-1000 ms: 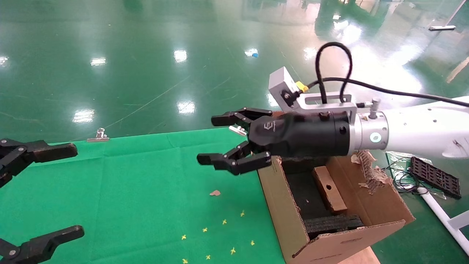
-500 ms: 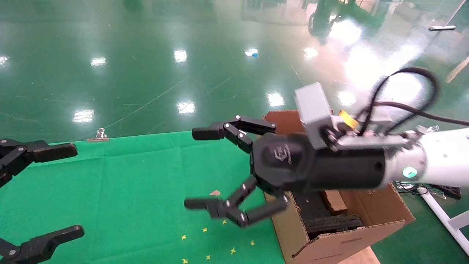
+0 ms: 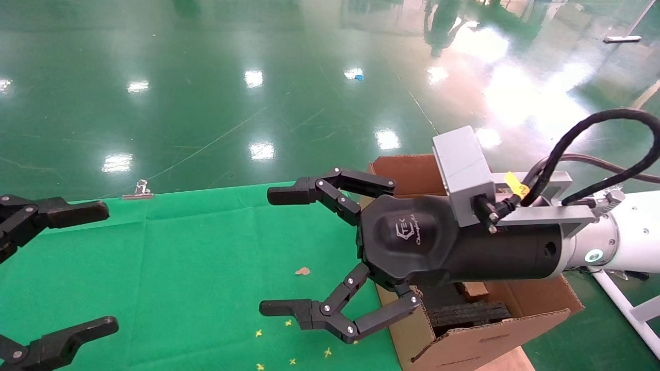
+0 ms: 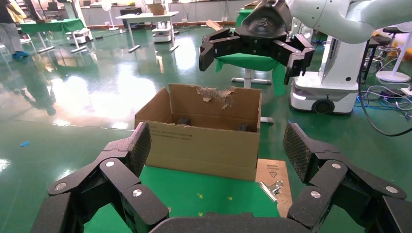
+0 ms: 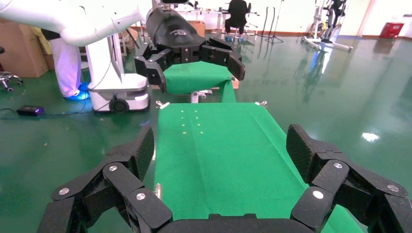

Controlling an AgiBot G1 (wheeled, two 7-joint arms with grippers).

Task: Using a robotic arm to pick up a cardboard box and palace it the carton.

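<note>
Cardboard box [image 3: 473, 289]: you can see only a sliver of it, lying inside the carton [image 3: 479, 342] on the black foam padding [image 3: 469, 313], mostly hidden behind your right wrist. That placement looks done. Your right hand [image 3: 289, 252] hangs empty with fingers spread wide, above the desk [image 3: 180, 257] just beside the carton's left wall, at the desk's right edge. Spread like that, it grips nothing, so I judge the box released. Your left hand [image 3: 62, 268] sits parked and spread too at the desk's left edge, well apart from the carton. The carton's torn flap [image 4: 216, 93] stands upright, so mind it when withdrawing.
</note>
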